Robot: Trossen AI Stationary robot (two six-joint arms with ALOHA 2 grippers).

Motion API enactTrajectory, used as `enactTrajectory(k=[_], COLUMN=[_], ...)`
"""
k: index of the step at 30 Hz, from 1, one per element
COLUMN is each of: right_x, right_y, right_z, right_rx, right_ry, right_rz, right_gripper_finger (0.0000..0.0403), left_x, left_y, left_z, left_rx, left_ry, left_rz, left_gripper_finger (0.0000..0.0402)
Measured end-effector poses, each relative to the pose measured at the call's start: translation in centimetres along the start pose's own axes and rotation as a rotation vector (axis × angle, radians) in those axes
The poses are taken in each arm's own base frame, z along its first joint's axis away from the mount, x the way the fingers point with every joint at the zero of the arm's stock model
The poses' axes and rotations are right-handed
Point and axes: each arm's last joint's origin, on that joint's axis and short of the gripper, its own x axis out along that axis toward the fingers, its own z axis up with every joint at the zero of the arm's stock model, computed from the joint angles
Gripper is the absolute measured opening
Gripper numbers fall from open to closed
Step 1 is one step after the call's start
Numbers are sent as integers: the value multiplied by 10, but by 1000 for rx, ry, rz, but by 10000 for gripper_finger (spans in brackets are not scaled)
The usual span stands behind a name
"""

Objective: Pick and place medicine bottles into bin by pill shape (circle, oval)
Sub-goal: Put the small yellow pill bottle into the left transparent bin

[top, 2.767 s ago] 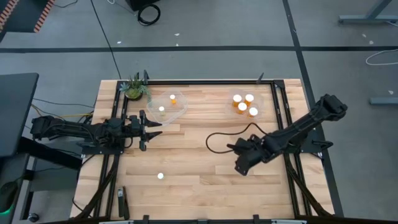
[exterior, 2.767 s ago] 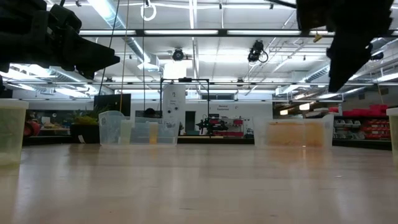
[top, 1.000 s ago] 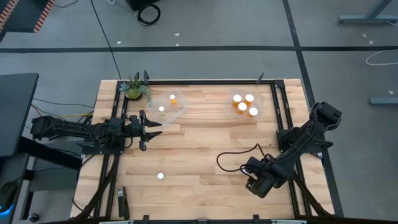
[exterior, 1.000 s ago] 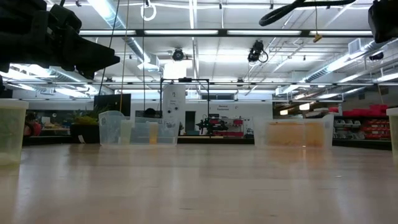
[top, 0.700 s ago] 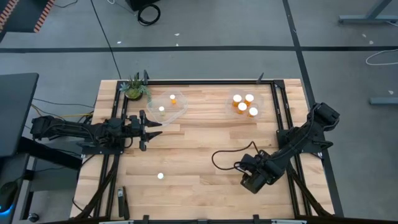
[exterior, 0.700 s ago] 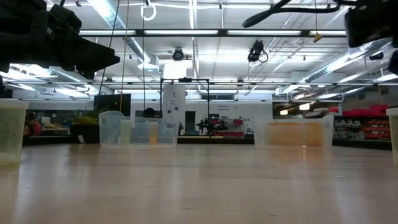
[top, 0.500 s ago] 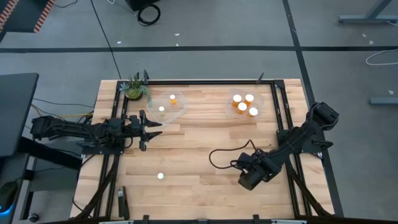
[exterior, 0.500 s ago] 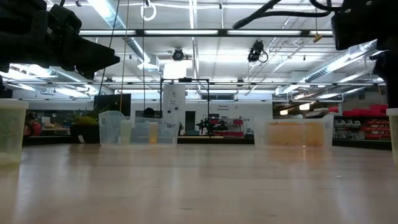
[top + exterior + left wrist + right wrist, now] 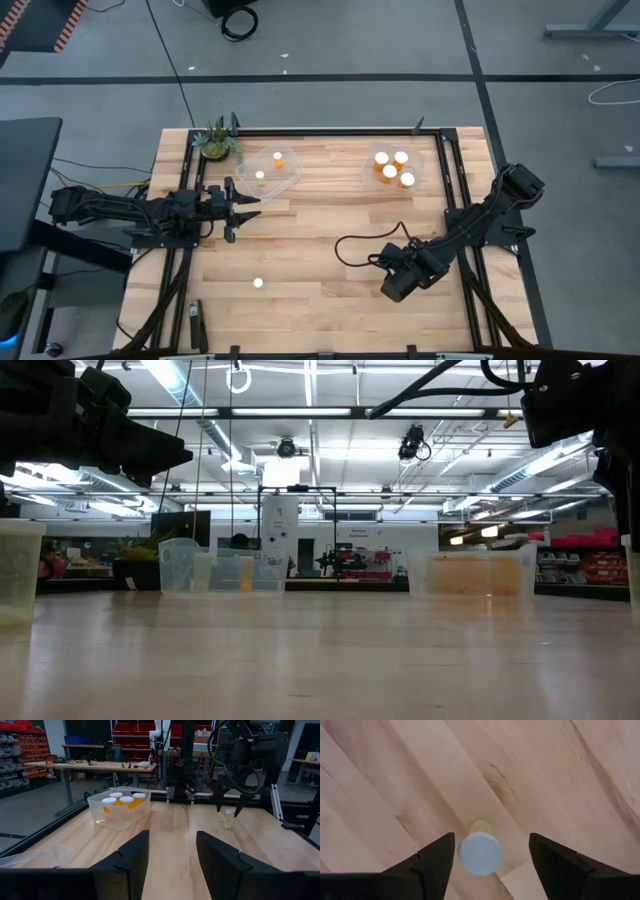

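Observation:
One medicine bottle (image 9: 480,854), amber with a white cap, stands upright on the wood table, seen from above. My right gripper (image 9: 491,854) points down over it, open, with a finger on each side of the cap and a little air between. The left wrist view shows this bottle (image 9: 229,818) under my right gripper (image 9: 228,809). Another bottle (image 9: 258,283) stands alone near the front left. My left gripper (image 9: 172,857) waits open and level at the table's left (image 9: 235,205). A clear bin (image 9: 393,168) at the far right holds four bottles. A second bin (image 9: 272,170) holds two.
A small potted plant (image 9: 217,143) stands at the far left corner. My right arm's cable (image 9: 355,245) loops over the table's middle. Black frame rails (image 9: 455,200) run along both sides. Bare wood lies between the bins and the near edge.
My right gripper has swung toward the table's left edge and a little toward the far edge, staying pointed down. It now stands over the bottle at the near right. My left arm has kept still.

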Motion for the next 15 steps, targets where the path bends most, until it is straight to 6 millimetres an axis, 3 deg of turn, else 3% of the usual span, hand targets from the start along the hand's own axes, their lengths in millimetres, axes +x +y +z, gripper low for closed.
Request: enactTrajectory(k=[15], right_x=[0], right_y=[1], right_z=[-1], right_rx=[0], right_ry=[24], right_rz=[13], right_gripper_finger=[220], left_x=[0], left_y=[0], left_z=[0], left_rx=[0], left_ry=[0], left_rz=[0], left_gripper_finger=[172])
